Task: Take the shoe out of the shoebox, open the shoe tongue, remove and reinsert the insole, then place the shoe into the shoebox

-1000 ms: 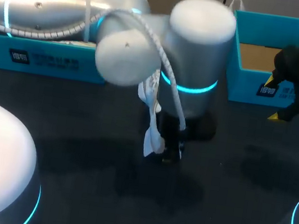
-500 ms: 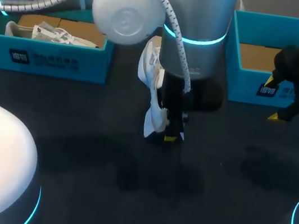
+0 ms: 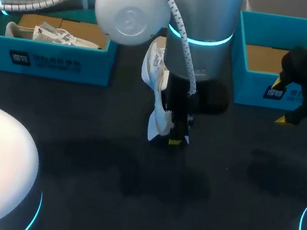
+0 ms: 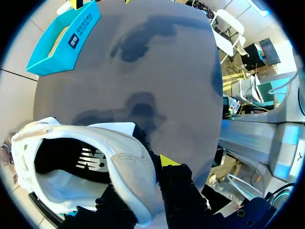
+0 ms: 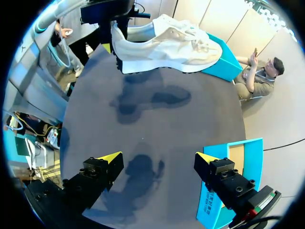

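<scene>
Pinching the shoe [image 5: 162,40], left claw [image 3: 174,137] hangs between 2 shoeboxes [image 3: 62,65] [image 3: 252,84]; right claw [image 5: 158,157] spread.

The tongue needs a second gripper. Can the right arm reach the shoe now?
Probably yes. The right gripper is open, and only bare table lies between it and the shoe, which the left gripper holds by the heel above the table.

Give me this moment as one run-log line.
left gripper: shut on shoe, held above table | right gripper: open, empty | insole: in shoe
</scene>
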Robot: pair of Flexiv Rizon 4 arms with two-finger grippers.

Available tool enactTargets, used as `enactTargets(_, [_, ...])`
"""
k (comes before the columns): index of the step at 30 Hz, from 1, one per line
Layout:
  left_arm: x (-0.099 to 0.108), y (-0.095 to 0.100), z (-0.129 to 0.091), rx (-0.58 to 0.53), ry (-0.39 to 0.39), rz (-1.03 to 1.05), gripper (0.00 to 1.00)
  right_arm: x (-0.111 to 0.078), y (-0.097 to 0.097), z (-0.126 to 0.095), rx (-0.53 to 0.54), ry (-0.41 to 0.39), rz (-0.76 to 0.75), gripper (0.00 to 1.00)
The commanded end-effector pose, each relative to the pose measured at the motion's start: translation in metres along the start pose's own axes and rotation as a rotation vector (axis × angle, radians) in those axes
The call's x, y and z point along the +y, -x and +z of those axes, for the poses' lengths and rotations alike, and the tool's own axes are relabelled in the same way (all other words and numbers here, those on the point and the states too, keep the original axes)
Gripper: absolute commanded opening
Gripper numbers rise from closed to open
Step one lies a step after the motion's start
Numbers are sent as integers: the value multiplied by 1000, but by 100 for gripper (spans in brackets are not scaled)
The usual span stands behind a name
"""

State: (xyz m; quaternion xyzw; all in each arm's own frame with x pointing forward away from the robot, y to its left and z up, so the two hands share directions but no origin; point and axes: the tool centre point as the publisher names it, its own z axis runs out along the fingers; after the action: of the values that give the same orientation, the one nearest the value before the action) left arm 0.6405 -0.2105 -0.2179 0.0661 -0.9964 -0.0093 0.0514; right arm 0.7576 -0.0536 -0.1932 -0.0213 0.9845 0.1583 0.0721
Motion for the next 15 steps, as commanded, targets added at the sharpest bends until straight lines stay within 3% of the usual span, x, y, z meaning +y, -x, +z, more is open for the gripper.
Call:
enactTargets(1, [2, -6, -4, -15, -16, 12, 0, 0, 0, 1, 0, -1, 0, 100])
enactTargets(5, [9, -2, -8, 13, -44, 23, 0, 0, 0, 1, 0, -1, 0, 100])
enactTargets(15, [36, 36, -25, 40, -56, 45, 0, 0, 0, 1, 0, -1, 0, 100])
